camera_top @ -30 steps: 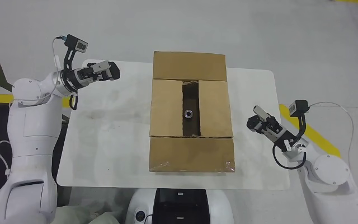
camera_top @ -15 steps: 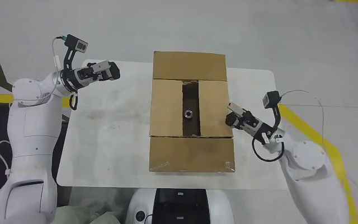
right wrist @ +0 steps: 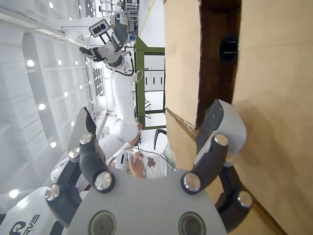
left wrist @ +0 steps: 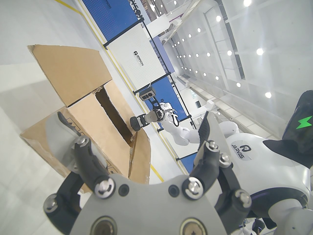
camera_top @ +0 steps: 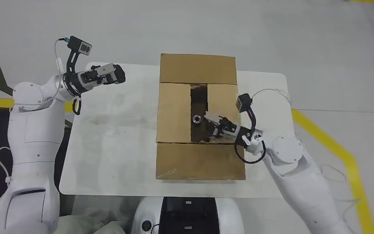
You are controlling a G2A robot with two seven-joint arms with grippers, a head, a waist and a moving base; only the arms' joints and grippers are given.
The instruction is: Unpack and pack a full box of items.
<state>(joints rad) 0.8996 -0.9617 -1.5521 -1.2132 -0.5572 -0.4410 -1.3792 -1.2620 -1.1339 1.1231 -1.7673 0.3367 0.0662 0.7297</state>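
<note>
- Near flap (camera_top: pixel 198 161) of box (camera_top: pixel 173 131): folded out flat toward the robot, over the table (camera_top: pixel 111 158). Judged laid back so the top is kept reachable.
- R gripper (camera_top: pixel 211 121): fingers spread, nothing held. It is placed over the box top at the near end of the gap (camera_top: pixel 198 99), by the inner edge of the R flap (camera_top: pixel 225 99). In the wrist view one finger is seen just at that edge, the other clear of the cardboard. Judged posn. for reaching down through the gap to the round item; actual contact cannot be told.
- Round item (camera_top: pixel 197 120): dark, seen through the gap approx. mid-length, inside the box. Other contents are hidden by the flaps.
- L flap (camera_top: pixel 174 102) and R flap: laid nearly shut and flat, w/ only the narrow gap between them, so the opening is judged tight for a reach-in.
- L gripper (camera_top: pixel 118 74): fingers spread, empty. It is held above the table's far-left corner, well apart from the box. Judged parked there so the R arm's work is not crowded.
- Far flap (camera_top: pixel 198 68): folded out flat, away from the robot.
- Stage: unpacking judged barely begun; the round item is to be reached through the gap.
</note>
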